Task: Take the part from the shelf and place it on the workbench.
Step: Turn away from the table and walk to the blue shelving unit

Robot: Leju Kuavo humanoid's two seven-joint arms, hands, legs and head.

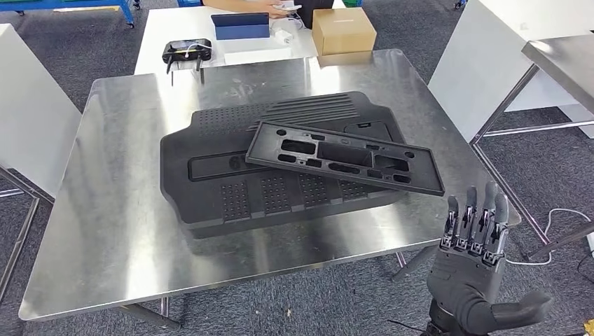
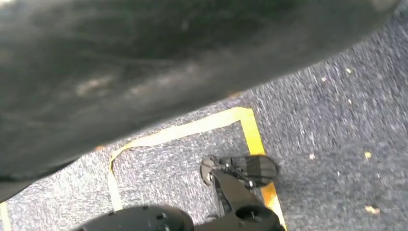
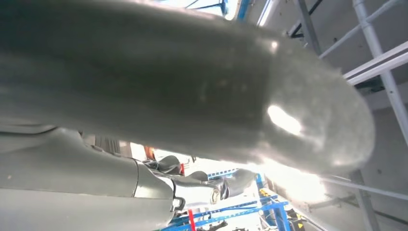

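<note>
On the steel workbench (image 1: pixel 119 210) lies a large black moulded panel (image 1: pixel 231 175). A flatter black frame part (image 1: pixel 343 155) with several cut-outs rests across its right half, tilted. My right hand (image 1: pixel 473 273) hovers off the bench's near right corner, fingers straight and apart, thumb out to the side, holding nothing. It touches neither part. The right wrist view has its thick grey thumb (image 3: pixel 192 82) blurred across the picture. In the left wrist view a dark blurred mass of my left hand (image 2: pixel 144 62) hangs above carpet; how its fingers lie is hidden.
Behind the bench a white table (image 1: pixel 168 28) carries a cardboard box (image 1: pixel 343 29), a blue case (image 1: pixel 240 25) and a black controller (image 1: pixel 185 50). A white panel (image 1: pixel 28 105) stands to the left, another steel table (image 1: pixel 560 63) to the right. Yellow tape (image 2: pixel 192 127) marks the carpet.
</note>
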